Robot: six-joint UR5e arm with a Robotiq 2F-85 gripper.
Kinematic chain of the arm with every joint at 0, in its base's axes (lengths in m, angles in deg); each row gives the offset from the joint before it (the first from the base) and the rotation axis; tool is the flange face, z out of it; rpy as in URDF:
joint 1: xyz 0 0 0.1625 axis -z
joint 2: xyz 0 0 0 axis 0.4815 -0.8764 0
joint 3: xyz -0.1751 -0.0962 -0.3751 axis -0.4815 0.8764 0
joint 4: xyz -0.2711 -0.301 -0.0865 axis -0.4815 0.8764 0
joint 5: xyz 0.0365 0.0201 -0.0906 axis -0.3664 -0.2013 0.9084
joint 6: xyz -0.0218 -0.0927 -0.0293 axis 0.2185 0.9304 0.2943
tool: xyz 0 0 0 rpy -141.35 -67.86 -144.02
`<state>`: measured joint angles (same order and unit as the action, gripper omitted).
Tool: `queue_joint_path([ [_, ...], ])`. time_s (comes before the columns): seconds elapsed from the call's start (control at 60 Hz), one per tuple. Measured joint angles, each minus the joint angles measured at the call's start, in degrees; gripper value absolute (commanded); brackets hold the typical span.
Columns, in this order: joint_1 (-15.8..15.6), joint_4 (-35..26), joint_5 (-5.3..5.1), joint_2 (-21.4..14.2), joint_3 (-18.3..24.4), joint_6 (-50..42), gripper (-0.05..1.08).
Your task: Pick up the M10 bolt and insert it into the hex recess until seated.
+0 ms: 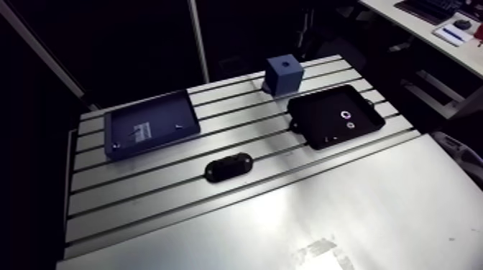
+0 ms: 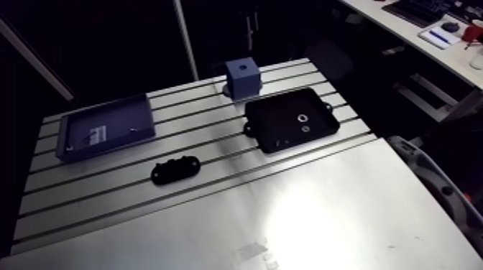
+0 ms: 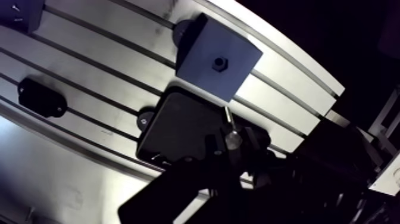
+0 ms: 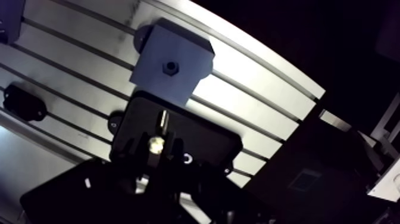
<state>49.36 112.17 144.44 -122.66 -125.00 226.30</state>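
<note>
M10 bolt apparently clamped in the pincer, tilted over black tray — hex-recess block just ahead

Table brushed metal, glossy; black tray matt plastic; bolt shiny metal.

table | blue tray | black tray | blue block | black oval part

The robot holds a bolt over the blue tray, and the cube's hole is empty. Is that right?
Not quite. The wrist view shows the gripper holding the bolt over the black tray. The rest is right: the cube has an empty hole.
</note>
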Motion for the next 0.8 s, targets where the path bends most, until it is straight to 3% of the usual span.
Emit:
queue_joint_path([
  [0.8, -0.38, 0.01, -0.35, 3.05, 2.2, -0.43, 0.95],
])
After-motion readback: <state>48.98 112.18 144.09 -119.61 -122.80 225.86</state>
